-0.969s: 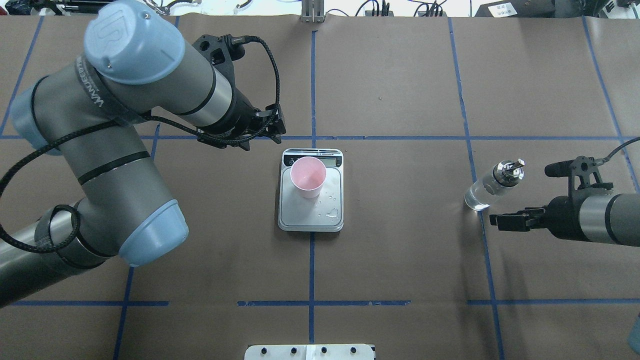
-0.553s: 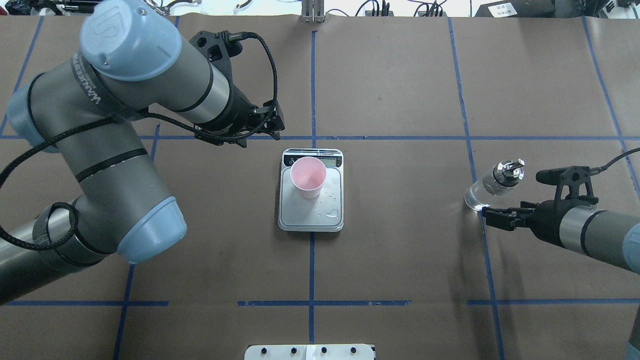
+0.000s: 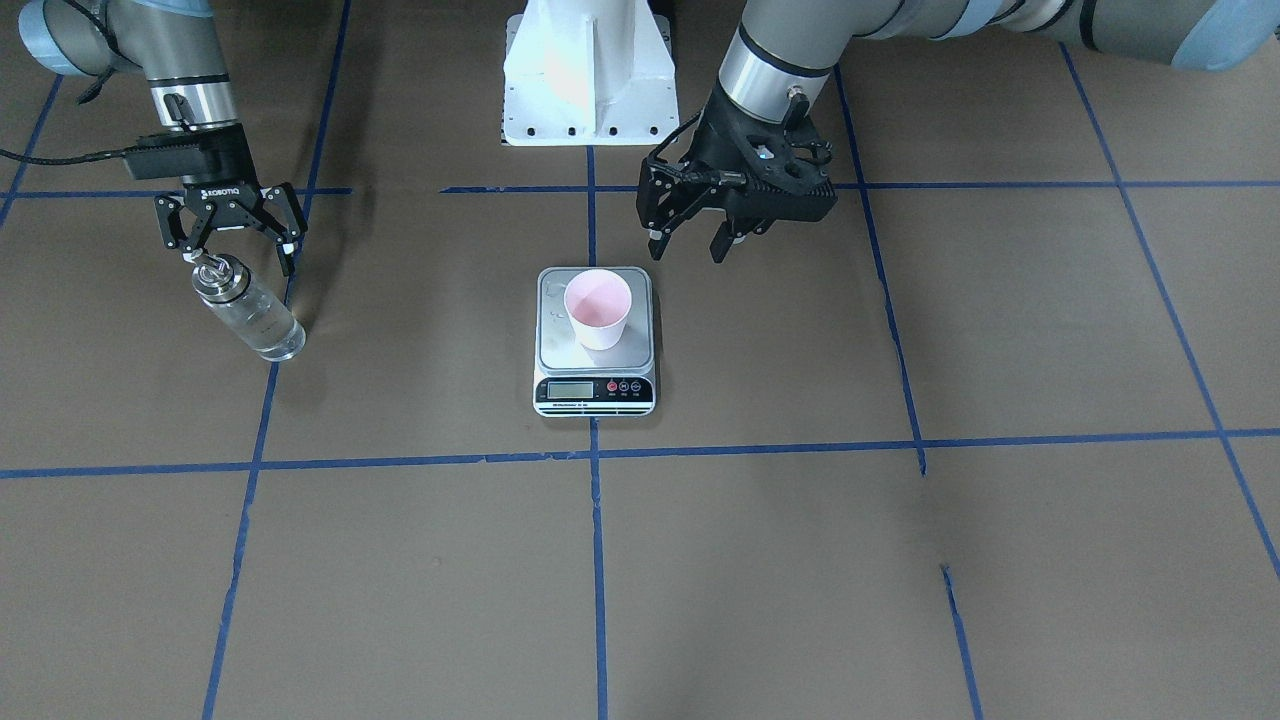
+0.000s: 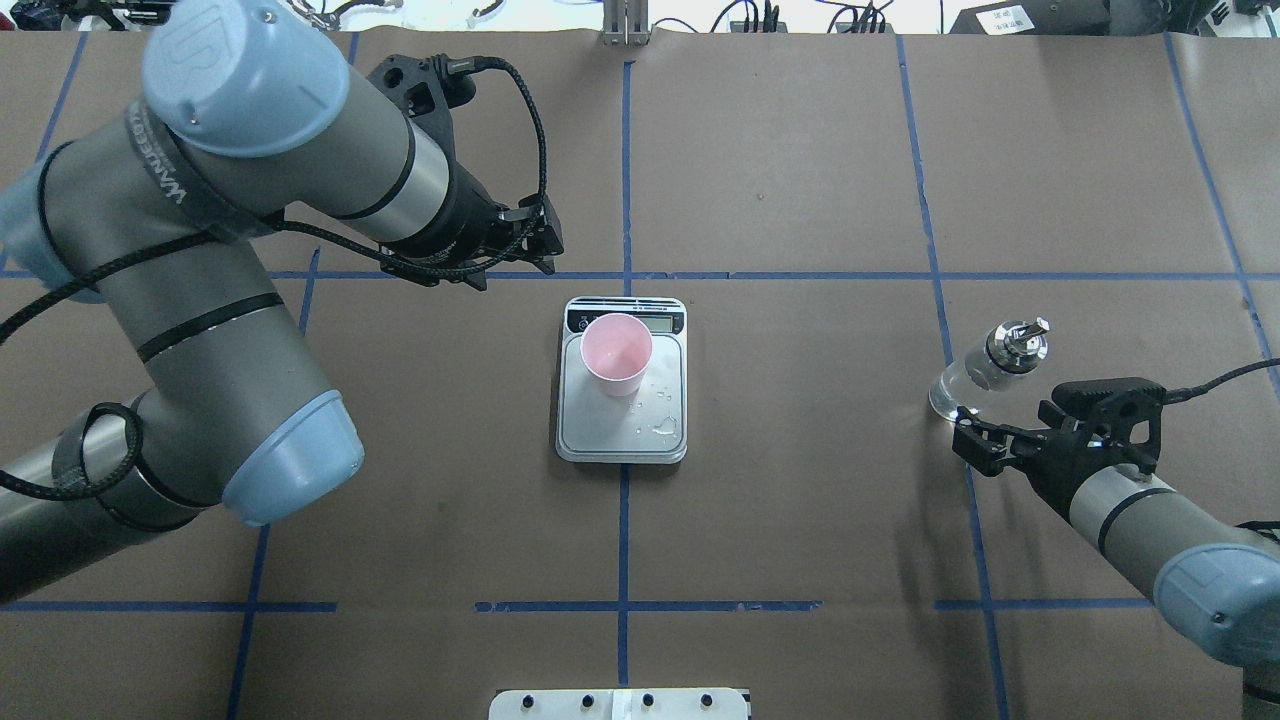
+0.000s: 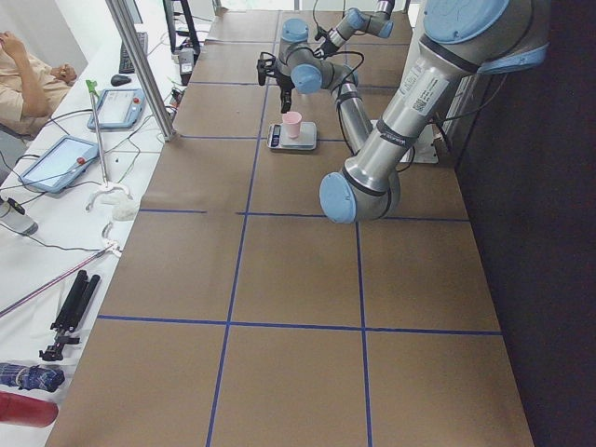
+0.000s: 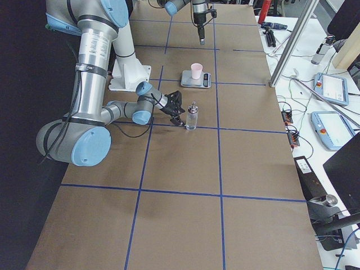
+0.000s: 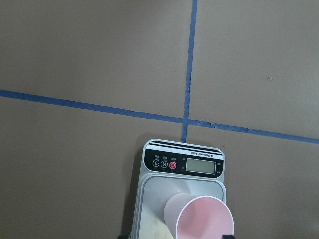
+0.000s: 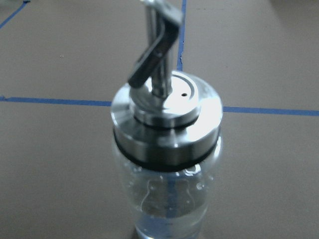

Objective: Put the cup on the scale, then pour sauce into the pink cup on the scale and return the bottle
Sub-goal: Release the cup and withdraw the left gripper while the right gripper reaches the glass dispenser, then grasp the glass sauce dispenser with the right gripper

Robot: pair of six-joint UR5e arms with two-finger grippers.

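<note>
The left arm (image 4: pixel 230 330) is folded at the elbow and reaches forward, and the left gripper (image 3: pixel 687 243) tilts downward with its jaws apart. The right arm (image 4: pixel 1135 508) is bent sharply at the elbow, the right gripper (image 3: pixel 238 252) spread wide.

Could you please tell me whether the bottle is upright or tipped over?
Upright: in the exterior right view the bottle stands on its base, with its spout uppermost.

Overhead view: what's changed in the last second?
The right tool edged in toward the base of the bottle as its arm swung round to come in from nearer the robot; it is open, holding nothing. The left tool, also open, drew slightly away from the scale. Bottle, cup and scale stayed put.
</note>
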